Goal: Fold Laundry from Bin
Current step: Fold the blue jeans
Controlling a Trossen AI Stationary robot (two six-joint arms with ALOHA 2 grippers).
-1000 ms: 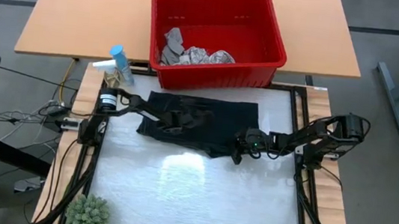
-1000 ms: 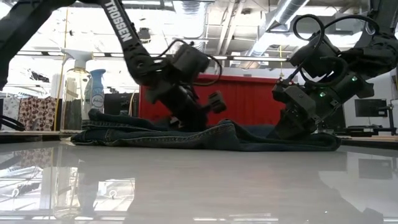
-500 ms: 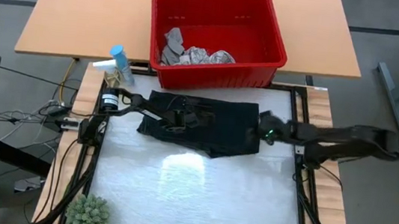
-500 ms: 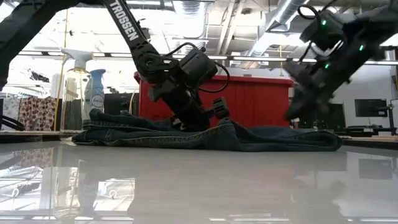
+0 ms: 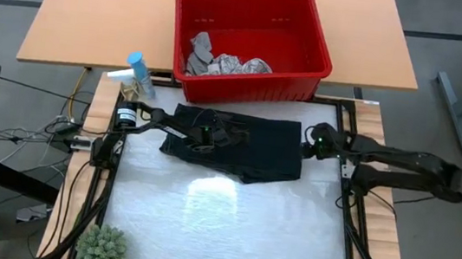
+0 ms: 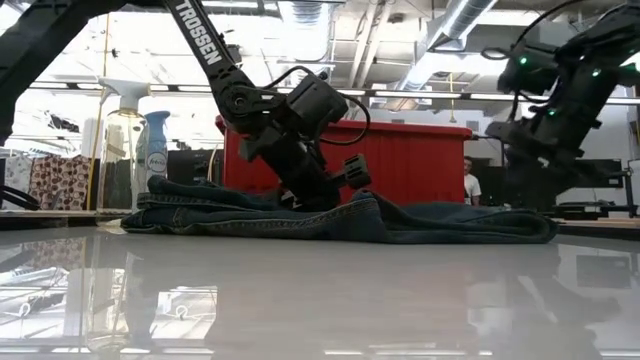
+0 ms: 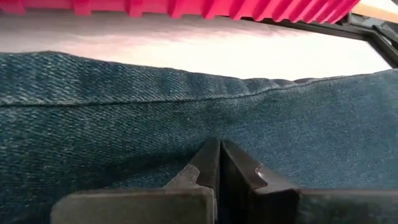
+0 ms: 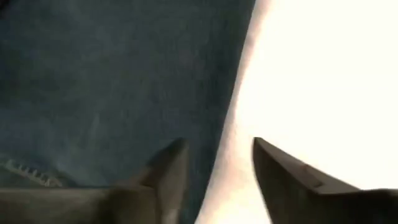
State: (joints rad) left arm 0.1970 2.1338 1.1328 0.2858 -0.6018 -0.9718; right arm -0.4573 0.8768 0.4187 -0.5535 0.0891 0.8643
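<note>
Your left gripper (image 5: 206, 137) is pinched closed, pressing the trousers (image 5: 255, 145) at center. Right gripper (image 8: 214, 163) is parted, empty, over their 3 o'clock edge.

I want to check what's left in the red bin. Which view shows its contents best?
The high view: it looks straight down into the bin, showing the crumpled cloths. The low view shows only its outer wall; the left wrist view just its rim; the right wrist view, nothing.
</note>
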